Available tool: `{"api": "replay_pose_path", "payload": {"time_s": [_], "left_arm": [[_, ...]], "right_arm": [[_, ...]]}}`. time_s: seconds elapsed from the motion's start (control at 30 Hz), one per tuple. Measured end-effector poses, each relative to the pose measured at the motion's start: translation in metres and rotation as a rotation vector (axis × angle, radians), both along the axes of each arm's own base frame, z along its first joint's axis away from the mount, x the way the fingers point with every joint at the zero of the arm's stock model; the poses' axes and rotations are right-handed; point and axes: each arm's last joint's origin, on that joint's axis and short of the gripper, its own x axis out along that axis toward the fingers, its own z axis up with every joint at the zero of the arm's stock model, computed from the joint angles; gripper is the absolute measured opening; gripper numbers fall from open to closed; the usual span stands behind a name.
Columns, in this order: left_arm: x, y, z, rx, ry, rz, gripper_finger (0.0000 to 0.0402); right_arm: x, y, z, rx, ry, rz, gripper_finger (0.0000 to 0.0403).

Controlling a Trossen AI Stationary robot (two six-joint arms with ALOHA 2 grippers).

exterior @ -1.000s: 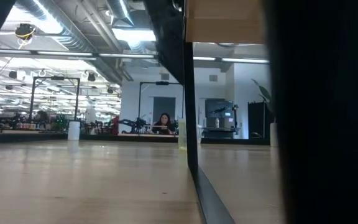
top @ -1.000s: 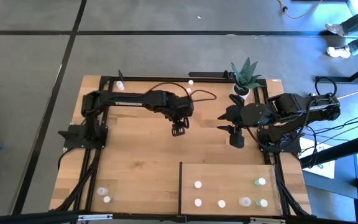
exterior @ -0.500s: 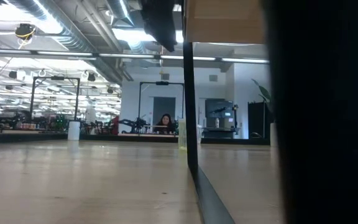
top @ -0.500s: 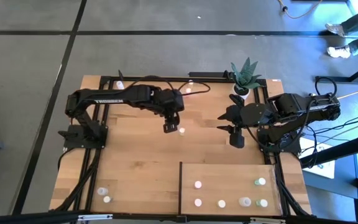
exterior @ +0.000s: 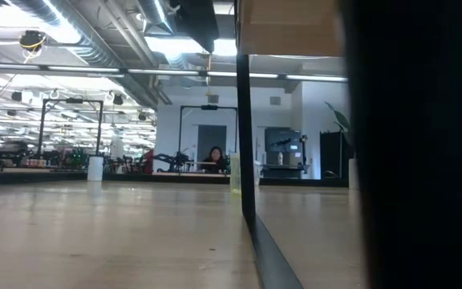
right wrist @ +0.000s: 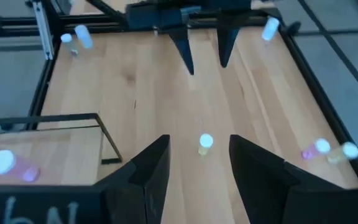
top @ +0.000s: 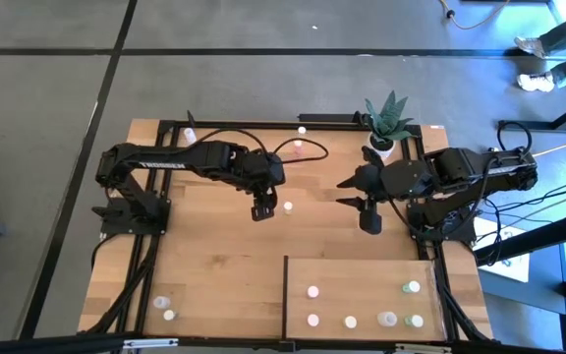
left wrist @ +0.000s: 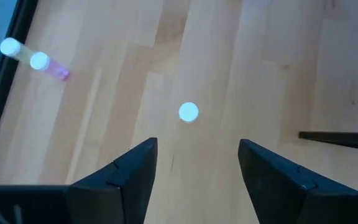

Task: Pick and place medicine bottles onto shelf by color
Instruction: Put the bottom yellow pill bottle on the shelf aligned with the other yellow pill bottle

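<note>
- A potted plant (top: 388,120) stands at the table's far edge, near the right gripper (top: 369,218), which waits open.
- Left gripper (top: 260,210) hangs open, empty, beside a white-capped yellowish bottle (top: 288,206) standing alone.
- Shelf (top: 362,273) carries six bottles.

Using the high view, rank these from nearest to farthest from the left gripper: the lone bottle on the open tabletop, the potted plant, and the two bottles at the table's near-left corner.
Measured from the left gripper, which hangs open over the table's middle:
1. The lone bottle, right beside the gripper on its right.
2. The potted plant, at the back edge, toward the right arm.
3. The two corner bottles, at the front-left corner.
</note>
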Motion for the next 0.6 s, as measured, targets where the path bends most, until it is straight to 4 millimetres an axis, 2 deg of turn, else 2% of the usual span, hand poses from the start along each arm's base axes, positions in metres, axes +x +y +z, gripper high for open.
{"api": "replay_pose_path", "payload": {"time_s": [0.13,0.3,0.47,0.6], "left_arm": [[-0.003,-0.004,0.004,-0.004,-0.013,0.011,0.0218],[-0.012,-0.008,0.012,0.021,-0.037,0.043,0.0218],[-0.026,-0.012,0.027,0.038,-0.089,0.079,0.0218],[-0.036,-0.016,0.037,0.047,-0.127,0.084,0.0218]], "right_arm": [[0.005,0.003,0.001,-0.007,-0.017,0.068,0.0167],[0.01,0.004,0.0,-0.005,-0.028,0.073,0.0177],[0.016,0.001,-0.003,-0.017,-0.015,0.051,0.0217],[0.028,-0.003,-0.011,-0.047,0.021,0.045,0.0251]]}}
